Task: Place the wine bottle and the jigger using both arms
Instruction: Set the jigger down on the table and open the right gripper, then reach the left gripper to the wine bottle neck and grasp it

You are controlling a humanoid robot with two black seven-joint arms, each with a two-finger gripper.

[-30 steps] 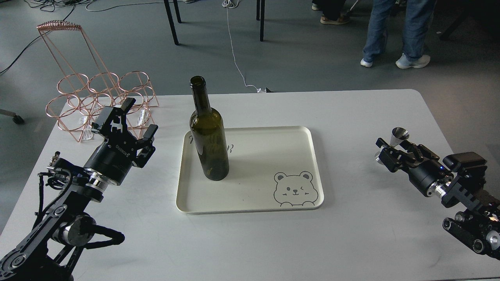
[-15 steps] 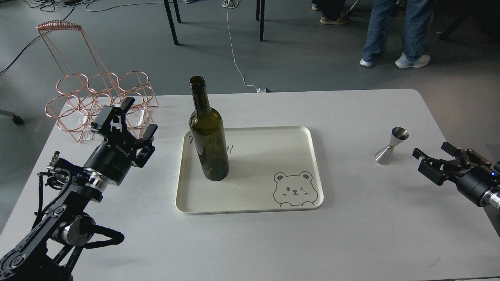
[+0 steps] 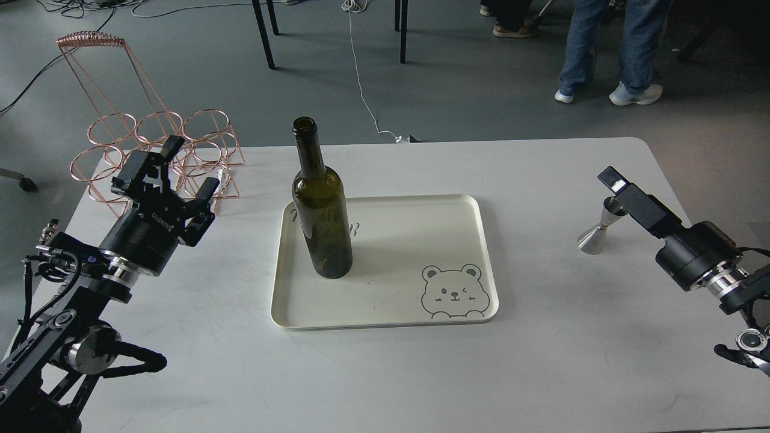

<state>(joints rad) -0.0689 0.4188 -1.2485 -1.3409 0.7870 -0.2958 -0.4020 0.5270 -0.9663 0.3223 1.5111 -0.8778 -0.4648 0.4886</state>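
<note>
Black and jointed, the left arm [image 3: 78, 288] rises from the lower left corner over the white table [image 3: 385, 373], its elbow low near the front edge and its wrist angled up and away. The left gripper [image 3: 180, 171] stands released, its two fingers spread wide with nothing between them, held above the table just in front of the copper wire rack [image 3: 138, 150]. The right arm [image 3: 716, 270] comes in from the right edge, its forearm slanting up toward the far left. The right gripper [image 3: 619, 189] is seen side-on as one dark block, so I cannot tell whether it is parted or closed; its tip overlaps the top cup of the jigger [image 3: 601, 225] in this view, and contact is unclear.

Between the arms lies a cream tray [image 3: 421, 300] with a bear face drawn in its near right corner. The wine bottle [image 3: 320, 216] stands upright inside the tray, toward its left side, dark green and uncorked, well apart from both grippers. The jigger stands on the bare table to the right of the tray, leaning slightly, outside the tray.

Beyond the table stretches a grey floor [image 3: 481, 96] with a white cable [image 3: 361, 78] trailing across it, dark chair legs [image 3: 264, 36] at the top, and a person's legs [image 3: 607, 54] in blue jeans and pale shoes at the upper right.
</note>
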